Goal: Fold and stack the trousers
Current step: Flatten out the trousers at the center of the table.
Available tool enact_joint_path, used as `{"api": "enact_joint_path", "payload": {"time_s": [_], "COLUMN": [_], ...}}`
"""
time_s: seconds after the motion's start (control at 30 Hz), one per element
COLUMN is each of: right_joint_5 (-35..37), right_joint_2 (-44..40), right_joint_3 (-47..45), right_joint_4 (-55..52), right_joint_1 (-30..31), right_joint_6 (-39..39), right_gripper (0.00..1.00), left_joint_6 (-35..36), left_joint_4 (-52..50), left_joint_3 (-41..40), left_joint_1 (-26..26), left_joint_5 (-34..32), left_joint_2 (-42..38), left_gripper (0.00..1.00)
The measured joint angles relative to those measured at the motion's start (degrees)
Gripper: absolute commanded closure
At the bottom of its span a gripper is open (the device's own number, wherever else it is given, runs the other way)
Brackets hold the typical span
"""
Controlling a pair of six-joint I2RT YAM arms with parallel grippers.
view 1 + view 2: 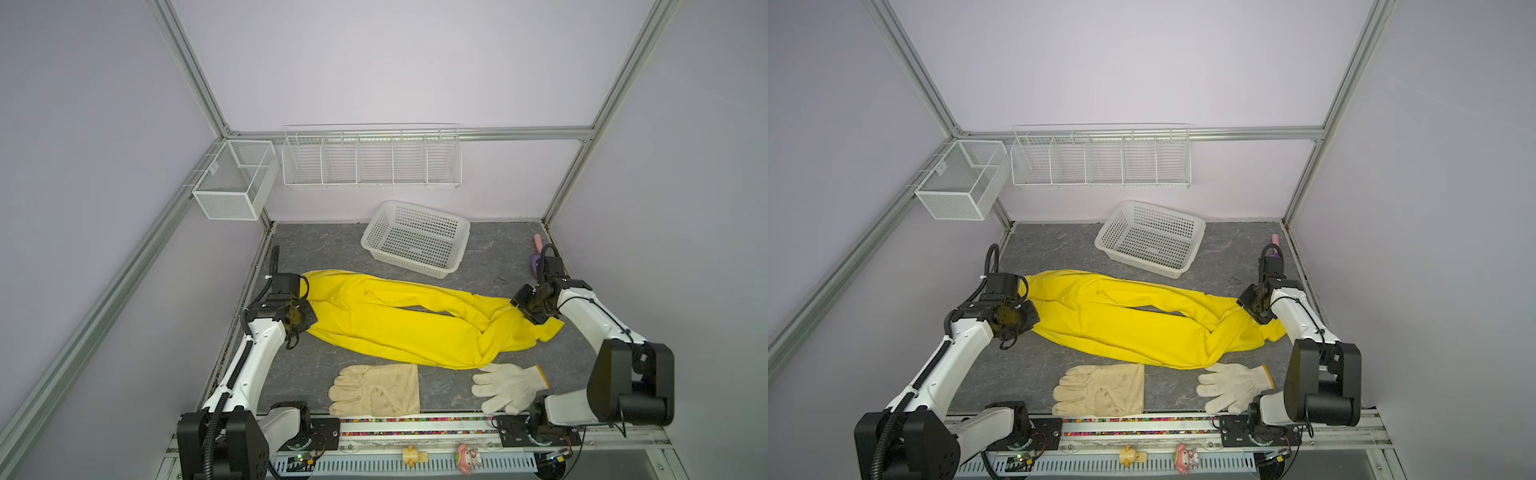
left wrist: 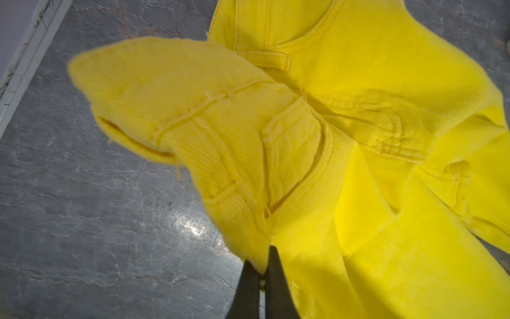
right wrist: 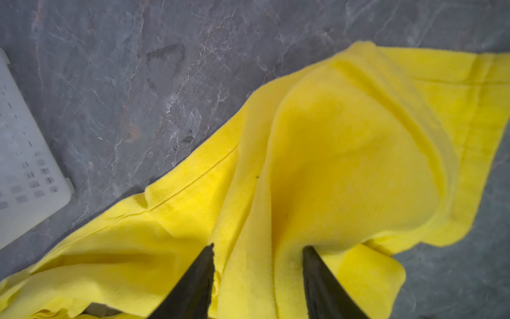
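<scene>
The bright yellow trousers (image 1: 395,320) (image 1: 1121,320) lie stretched across the grey table in both top views, waist at the left, legs crossing toward the right. My left gripper (image 1: 302,318) (image 2: 262,259) is shut on the waistband edge of the trousers (image 2: 358,110), which lifts into a peak. My right gripper (image 1: 527,311) (image 3: 258,245) sits at the leg ends. Its jaws stand apart, with a raised fold of the trousers (image 3: 345,152) between them.
A white plastic basket (image 1: 415,239) stands behind the trousers. A cream leather glove (image 1: 374,390) and a white knitted glove (image 1: 509,386) lie near the front edge. Wire racks (image 1: 372,160) hang on the back wall, and a mesh box (image 1: 235,178) at the left corner. A pink and purple object (image 1: 537,249) lies at the back right.
</scene>
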Motion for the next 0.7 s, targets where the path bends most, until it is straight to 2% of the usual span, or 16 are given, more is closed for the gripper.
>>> {"api": "enact_joint_path", "payload": {"time_s": [0.2,0.33,0.53,0.6,0.7], "right_joint_5": [-2.36,-2.56,-5.27,-6.23,-7.98], "right_joint_2": [4.44,4.44,4.00,1.92,-4.90], "right_joint_3": [0.22,4.33,17.29,19.39,17.53], "right_joint_4": [2.91,2.45,2.69,3.41,4.28], "right_joint_1": [-0.55,-0.83,-1.73,-1.92,-3.48], "right_joint_6": [-2.12,-4.44,-8.35,-9.09,-8.33], "right_gripper": [0.91,0.93,0.93,0.93,0.94], "left_joint_6": [0.15,0.22,0.22,0.22,0.35], "left_joint_4": [-0.11,-0.13,-0.96,-1.20,-1.25], "left_joint_3": [-0.61,-0.63,0.85,2.10,3.54], "left_joint_1": [0.00,0.00,0.00,0.00,0.00], "left_joint_5": [0.02,0.22,0.46,0.39,0.22], "left_joint_2": [-0.04,-0.02,0.15,0.15,0.13], "left_gripper": [1.00,1.00,1.00,1.00,1.00]}}
